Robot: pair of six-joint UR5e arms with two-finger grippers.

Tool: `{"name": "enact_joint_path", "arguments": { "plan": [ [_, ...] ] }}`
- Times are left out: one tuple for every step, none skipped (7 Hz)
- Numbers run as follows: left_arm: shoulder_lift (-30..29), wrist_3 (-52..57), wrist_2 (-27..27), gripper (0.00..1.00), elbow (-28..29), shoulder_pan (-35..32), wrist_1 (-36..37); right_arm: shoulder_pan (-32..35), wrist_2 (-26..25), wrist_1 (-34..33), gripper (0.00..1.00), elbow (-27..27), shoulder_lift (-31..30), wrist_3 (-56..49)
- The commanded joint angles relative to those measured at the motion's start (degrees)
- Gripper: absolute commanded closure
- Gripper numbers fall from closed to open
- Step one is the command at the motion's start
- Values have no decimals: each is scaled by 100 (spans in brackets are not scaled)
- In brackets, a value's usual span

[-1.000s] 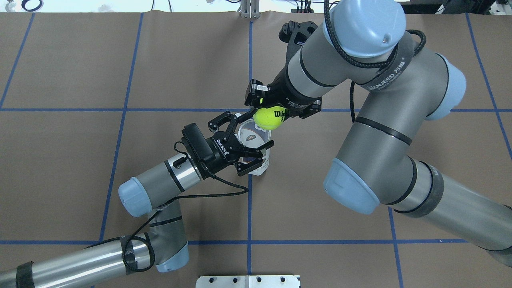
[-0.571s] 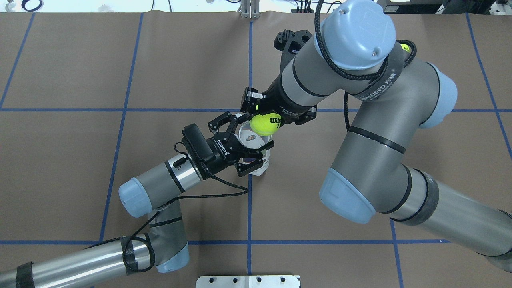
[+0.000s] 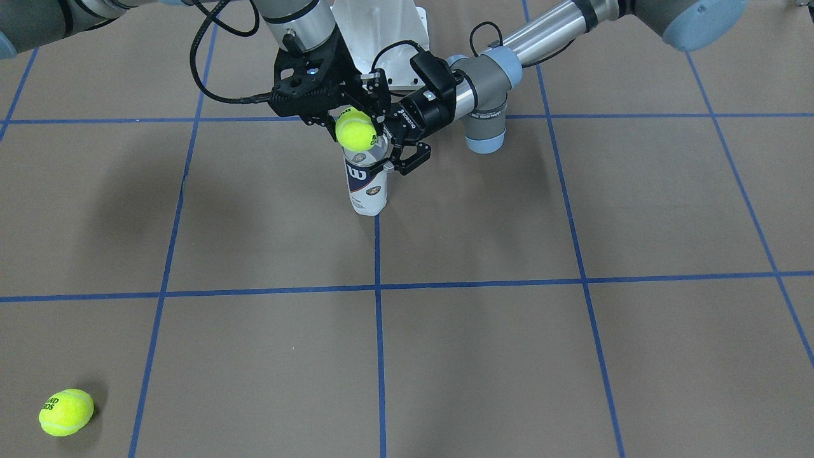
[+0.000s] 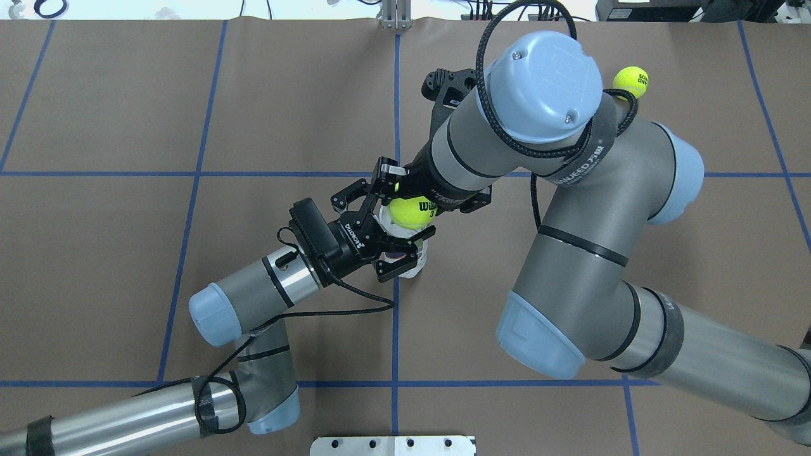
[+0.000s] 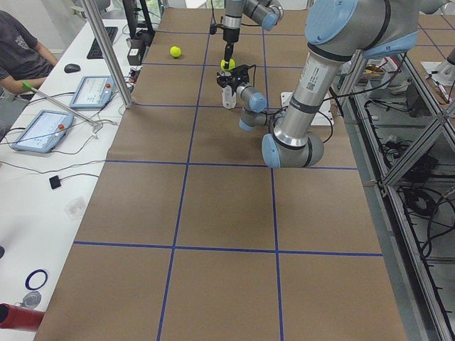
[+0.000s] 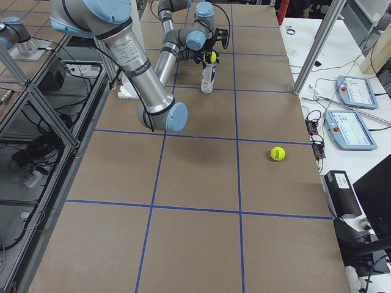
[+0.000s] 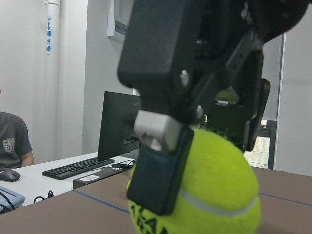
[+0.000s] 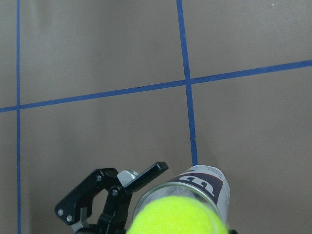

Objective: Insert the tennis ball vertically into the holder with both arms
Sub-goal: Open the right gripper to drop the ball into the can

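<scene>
While a spare ball (image 3: 65, 412) lies loose at the near corner of the table (image 3: 509, 356), well apart from everything else, the real business is further back, on the middle line of the blue grid. The can (image 3: 367, 187) stands upright on the table there, its long axis straight up and down and its open mouth facing the ceiling. Just behind and to one side of it, the left gripper (image 3: 389, 151) reaches in level from the robot's left. Its fingers straddle the can's upper part; how hard they squeeze it, if at all, I cannot say. Right above the mouth is the ball (image 4: 410, 213), pinched between the fingers of the right gripper (image 3: 353, 128), which hangs down from above with its wrist pointing at the table. The ball lies directly over the opening, perhaps a shade off centre, and I cannot tell whether it touches the rim. By my reckoning the coming move is straight down along the can's axis. It belongs to the right arm, while the left one only has to keep the can from tipping. Farthest back stands the white base (image 3: 381, 25).
</scene>
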Motion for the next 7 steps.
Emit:
{"name": "enact_joint_path", "arguments": {
  "plan": [
    [0, 0, 0, 5, 0, 3, 0, -20, -39, -3, 1, 30, 0, 3],
    [0, 0, 0, 5, 0, 12, 0, -12, -21, -12, 1, 56, -9, 3],
    [0, 0, 0, 5, -9, 12, 0, 6, 5, -160, 1, 196, -53, 3],
    [9, 0, 0, 5, -1, 12, -9, 232, 66, -318, 1, 284, -236, -58],
    [0, 0, 0, 5, -9, 12, -9, 617, 276, -311, 1, 259, -629, -207],
    [0, 0, 0, 5, -9, 12, -9, 1230, 487, -319, 1, 120, -938, -956],
    [9, -9, 0, 5, -9, 12, -9, 1880, 758, -267, 1, -526, -1036, -1677]
  ]
}}
